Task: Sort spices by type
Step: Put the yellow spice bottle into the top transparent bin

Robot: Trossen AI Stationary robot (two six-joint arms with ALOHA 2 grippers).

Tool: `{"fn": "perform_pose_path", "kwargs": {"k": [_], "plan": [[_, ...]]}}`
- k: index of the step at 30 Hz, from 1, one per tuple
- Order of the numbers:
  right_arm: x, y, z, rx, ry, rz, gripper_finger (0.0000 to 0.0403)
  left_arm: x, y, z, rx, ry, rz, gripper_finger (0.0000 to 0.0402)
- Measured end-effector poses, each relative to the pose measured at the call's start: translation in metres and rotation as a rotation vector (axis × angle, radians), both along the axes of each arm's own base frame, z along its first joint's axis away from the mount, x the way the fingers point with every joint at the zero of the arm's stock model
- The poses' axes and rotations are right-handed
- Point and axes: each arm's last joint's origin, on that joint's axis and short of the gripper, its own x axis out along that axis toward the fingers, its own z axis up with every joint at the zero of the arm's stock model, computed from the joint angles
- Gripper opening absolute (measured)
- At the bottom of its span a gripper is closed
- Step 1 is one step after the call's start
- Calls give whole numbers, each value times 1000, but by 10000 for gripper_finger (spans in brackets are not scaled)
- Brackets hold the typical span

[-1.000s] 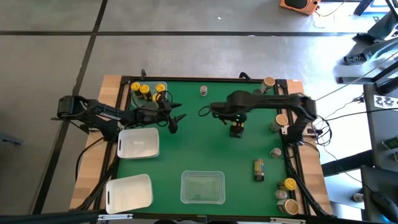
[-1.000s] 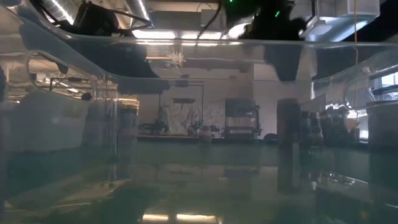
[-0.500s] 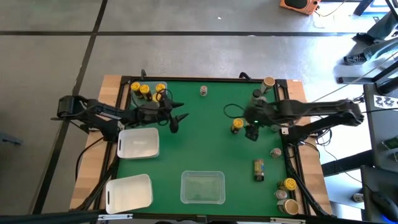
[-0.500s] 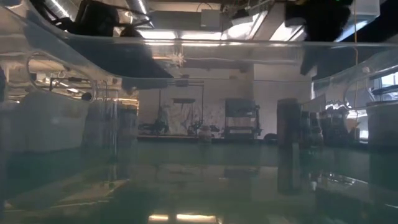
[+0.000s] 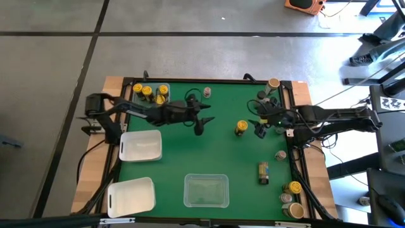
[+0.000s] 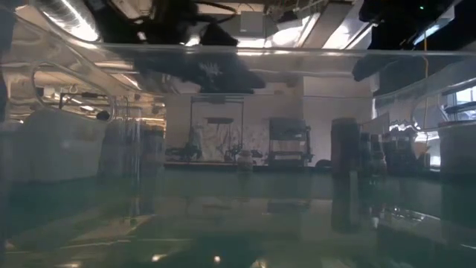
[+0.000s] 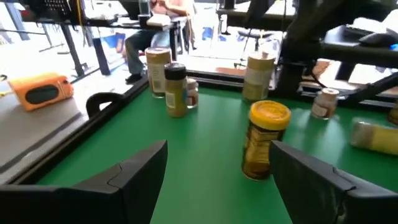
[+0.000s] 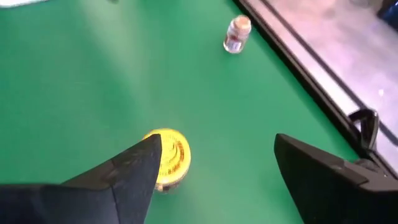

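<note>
Yellow-lidded spice jar (image 5: 240, 128): upright on green desk (image 5: 209, 158), mid-desk, unheld. Left tool (image 5: 200, 124): fingers spread, empty, near jar. Right tool (image 5: 258, 128): fingers spread, empty, just beside jar. Four yellow-lidded jars (image 5: 149, 92): far left corner.

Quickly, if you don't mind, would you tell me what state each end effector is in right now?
Left end effector: open, holding nothing.
Right end effector: open, empty, beside the yellow-lidded spice jar.
</note>
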Motion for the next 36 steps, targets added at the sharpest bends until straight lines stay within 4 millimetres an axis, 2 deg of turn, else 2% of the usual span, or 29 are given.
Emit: {"fn": "perform_pose_path", "kwargs": {"k": [6,11,17,24,28,36], "plan": [[6,-1,-10,-63,-15,-6,309,35,12,-5,-17,-9,-141,279],[6,-2,-14,-95,4,-29,309,55,16,-11,-26,-12,-203,279],[6,-3,-14,-111,2,-45,309,83,9,-19,4,-21,-306,278],[5,-3,-14,-124,12,-57,309,126,7,-26,34,-55,-331,278],[5,-3,-14,-125,14,-56,309,137,5,-22,44,-84,-334,278],[3,-3,-16,-119,44,-48,309,139,7,-18,17,-122,-279,278]]}}
